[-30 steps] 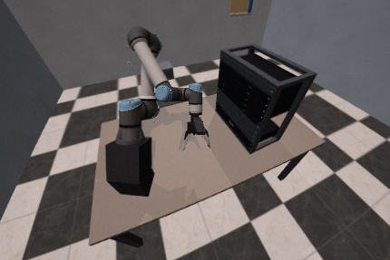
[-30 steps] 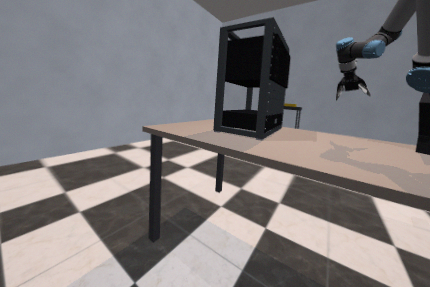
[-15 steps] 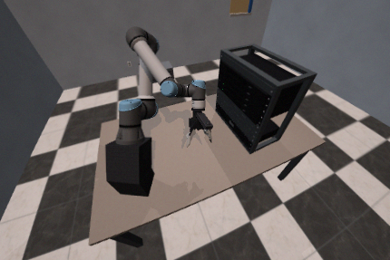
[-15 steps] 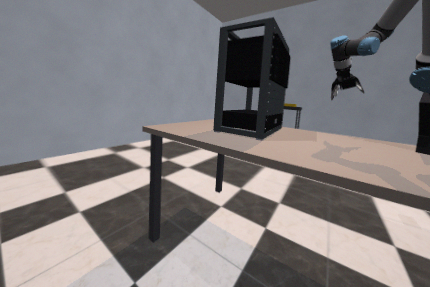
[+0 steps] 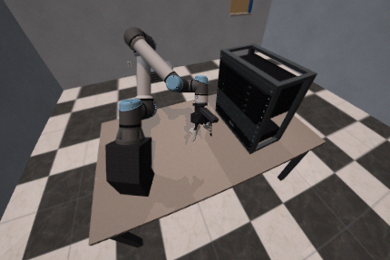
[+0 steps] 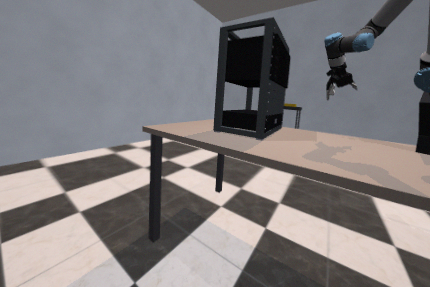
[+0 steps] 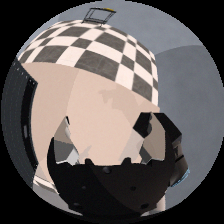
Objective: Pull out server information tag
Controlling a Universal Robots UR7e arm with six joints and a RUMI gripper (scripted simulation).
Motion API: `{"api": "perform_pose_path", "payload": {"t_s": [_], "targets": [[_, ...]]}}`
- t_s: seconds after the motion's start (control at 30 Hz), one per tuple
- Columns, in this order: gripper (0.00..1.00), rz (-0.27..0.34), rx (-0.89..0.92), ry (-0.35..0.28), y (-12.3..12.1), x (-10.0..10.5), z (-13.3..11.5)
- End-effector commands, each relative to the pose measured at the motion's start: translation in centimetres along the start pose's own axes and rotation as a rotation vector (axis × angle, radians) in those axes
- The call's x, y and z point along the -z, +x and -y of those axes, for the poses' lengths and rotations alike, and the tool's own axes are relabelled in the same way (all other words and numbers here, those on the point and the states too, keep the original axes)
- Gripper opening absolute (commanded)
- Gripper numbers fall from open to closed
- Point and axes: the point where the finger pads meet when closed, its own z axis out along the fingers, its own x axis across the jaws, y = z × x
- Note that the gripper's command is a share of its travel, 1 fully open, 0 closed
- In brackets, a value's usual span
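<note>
One black open-frame metal server rack (image 5: 297,74) stands upright on the beige rectangular desk (image 5: 190,184). Two-jaw hand (image 5: 201,128) hangs released, grasping nothing, well apart from the rack front.

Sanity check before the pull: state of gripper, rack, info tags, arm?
gripper: jaws open, empty, in the air above the table
rack: upright on the table, apart from the gripper
information tags: too small to tell in or out
arm: reaching toward the rack front, no contact
</note>
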Motion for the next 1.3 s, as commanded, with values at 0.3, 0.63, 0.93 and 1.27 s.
{"api": "perform_pose_path", "payload": {"t_s": [0.3, 0.63, 0.93, 1.27], "targets": [[1.0, -0.004, 0.252, -0.004, -2.7, 2.9, -0.9], [1.0, -0.008, 0.45, -0.006, -4.7, 5.3, -2.1], [1.0, -0.01, 0.58, -0.007, -6.0, 7.0, -3.0], [1.0, -0.012, 0.749, -0.009, -7.4, 9.2, -4.4]]}}
